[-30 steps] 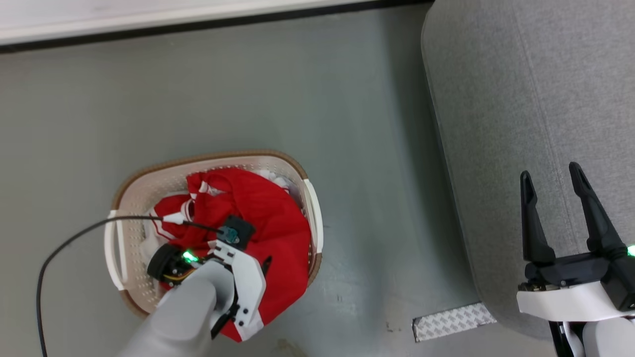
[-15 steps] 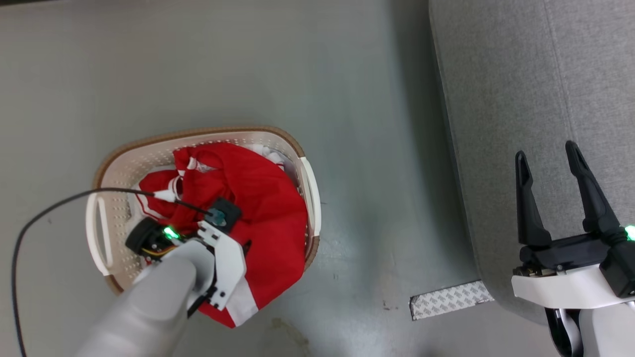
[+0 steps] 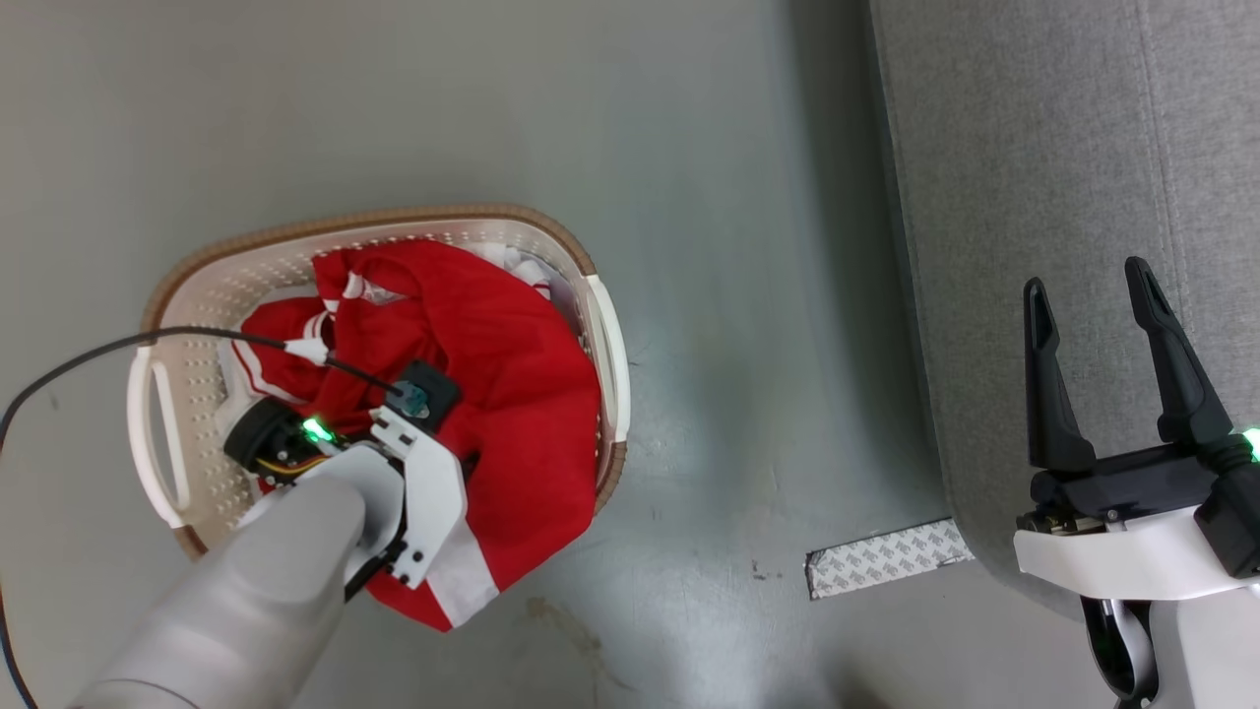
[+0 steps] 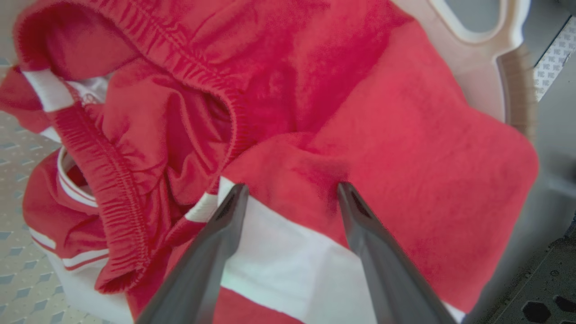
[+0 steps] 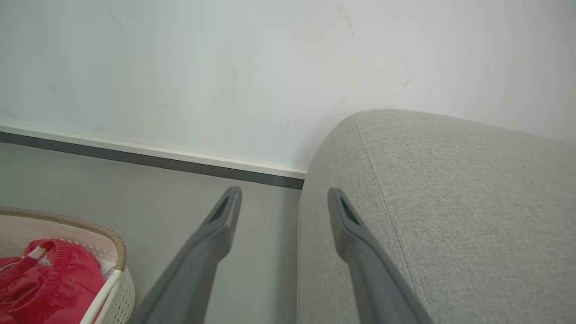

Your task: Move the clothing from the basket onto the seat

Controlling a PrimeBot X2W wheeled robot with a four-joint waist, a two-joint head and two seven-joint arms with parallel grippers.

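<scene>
Red clothing (image 3: 512,394) in basket (image 3: 246,271); left jaws wide, seemingly touching it; right jaws wide.

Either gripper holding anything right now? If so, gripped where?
Nothing held. Left gripper is open, spread over the red clothing in the basket, with no fabric pinched. Right gripper is open and empty.

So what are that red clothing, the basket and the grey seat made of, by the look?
The clothing: soft matte fabric, maybe fleece; fuzzy surface, gathered elastic band. The basket: smooth moulded plastic, probably; neat perforated walls. The seat: woven upholstery cloth; visible weave, stitched seam.
</scene>
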